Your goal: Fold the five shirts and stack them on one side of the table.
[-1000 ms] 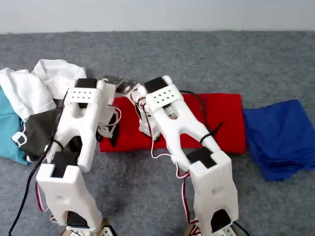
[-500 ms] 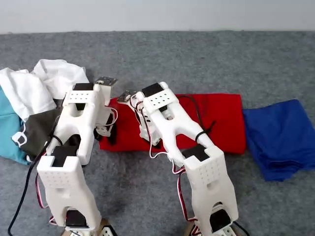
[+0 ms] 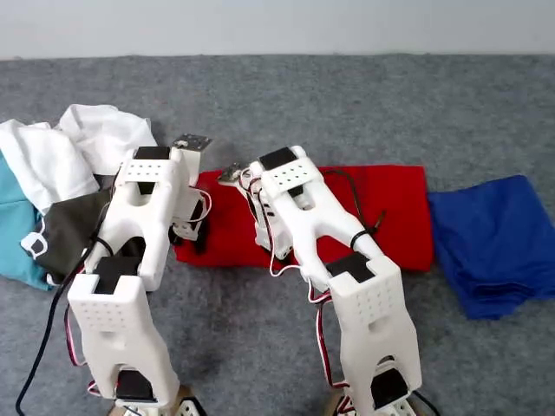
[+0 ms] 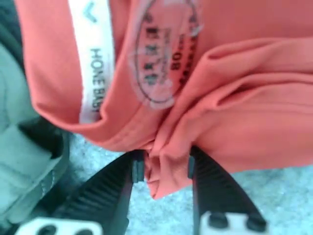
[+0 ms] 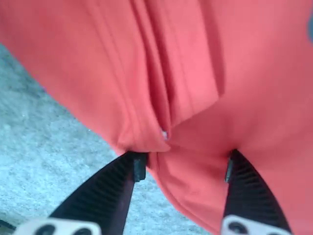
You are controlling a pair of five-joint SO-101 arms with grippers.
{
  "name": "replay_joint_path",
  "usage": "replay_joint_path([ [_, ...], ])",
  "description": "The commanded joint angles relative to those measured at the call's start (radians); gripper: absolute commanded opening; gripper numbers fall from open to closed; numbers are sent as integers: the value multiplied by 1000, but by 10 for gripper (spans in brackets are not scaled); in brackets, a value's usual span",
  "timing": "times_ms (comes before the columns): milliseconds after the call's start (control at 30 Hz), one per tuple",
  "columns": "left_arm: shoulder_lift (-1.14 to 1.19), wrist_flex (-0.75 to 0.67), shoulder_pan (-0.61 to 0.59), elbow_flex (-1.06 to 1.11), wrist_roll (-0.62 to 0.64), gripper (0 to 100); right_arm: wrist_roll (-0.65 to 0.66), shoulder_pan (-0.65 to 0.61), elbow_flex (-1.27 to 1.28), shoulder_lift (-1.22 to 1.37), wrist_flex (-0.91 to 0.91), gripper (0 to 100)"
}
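1. There was one red shirt [image 3: 390,212].
2. There was one folded blue shirt [image 3: 494,247].
3. One heap [image 3: 52,191] showed three cloths: white, teal and dark grey.
4. There were two arms, the left arm [image 3: 139,225] and the right arm [image 3: 321,225].
5. There were two grippers, the left gripper [image 4: 164,169] and the right gripper [image 5: 183,166].

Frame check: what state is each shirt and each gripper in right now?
red shirt: lying flat, partly folded, edge bunched.
blue shirt: folded, set apart beside the red one.
white shirt: crumpled, unfolded.
dark grey shirt: crumpled in the same pile.
teal shirt: unfolded, same pile.
left gripper: part open, astride red shirt's edge.
right gripper: open, astride the red shirt's edge.
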Motion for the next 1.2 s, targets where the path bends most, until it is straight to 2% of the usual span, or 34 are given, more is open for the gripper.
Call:
replay_joint_path([
  [0,-6,29,-18,2,-37,155,-3,27,101,-10,-41,266],
  [267,-14,72,-11,-4,-58,155,-5,35,127,-42,-62,266],
  [433,-15,87,-11,-8,-58,155,-2,36,127,-183,-53,266],
  [600,-15,183,-17,-125,-58,155,-5,70,127,-354,-47,266],
  [833,-15,293,-11,-298,-58,155,-49,280,127,-461,-56,268],
  [967,-15,299,-17,-311,-58,155,-104,430,127,-440,-61,267],
  [1167,-14,301,-12,-311,-57,155,-229,562,129,-372,-162,267],
])
